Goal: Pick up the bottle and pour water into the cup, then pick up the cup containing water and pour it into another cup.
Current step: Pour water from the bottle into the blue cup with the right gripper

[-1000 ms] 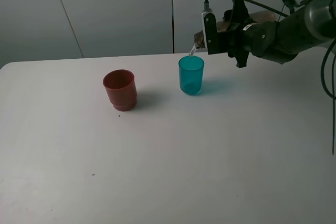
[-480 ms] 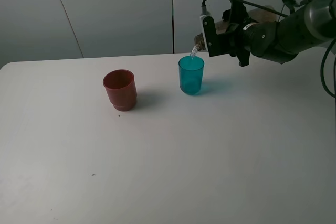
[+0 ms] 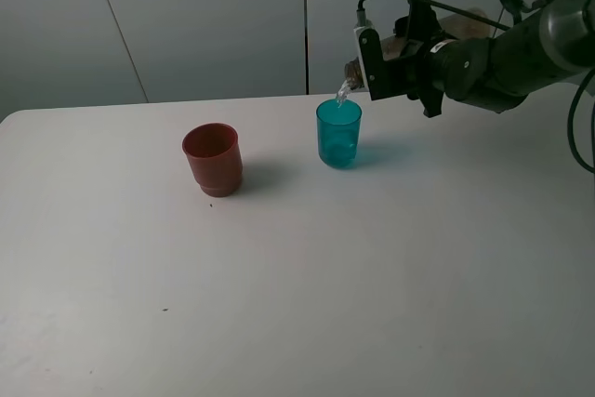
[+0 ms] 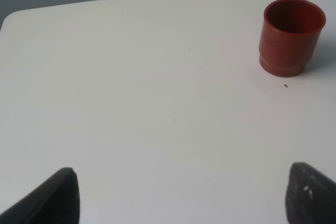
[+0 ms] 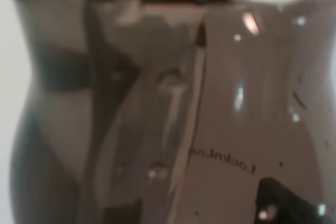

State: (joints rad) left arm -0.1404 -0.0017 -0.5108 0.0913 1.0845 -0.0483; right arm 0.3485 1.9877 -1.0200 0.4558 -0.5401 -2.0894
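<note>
Water runs from the bottle (image 3: 352,69) into the cup (image 3: 338,133) — our right gripper (image 3: 376,60), at its one o'clock, pinches the bottle.

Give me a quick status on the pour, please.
Right pincer shut on the bottle, tipped, water streaming into the teal cup. Left pincer open, empty. Red-brown cup upright, apart; nothing in the way.

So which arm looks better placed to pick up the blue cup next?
Probably left: the left end effector is open and empty, while the right end effector is shut on the bottle, pouring into the cup.
</note>
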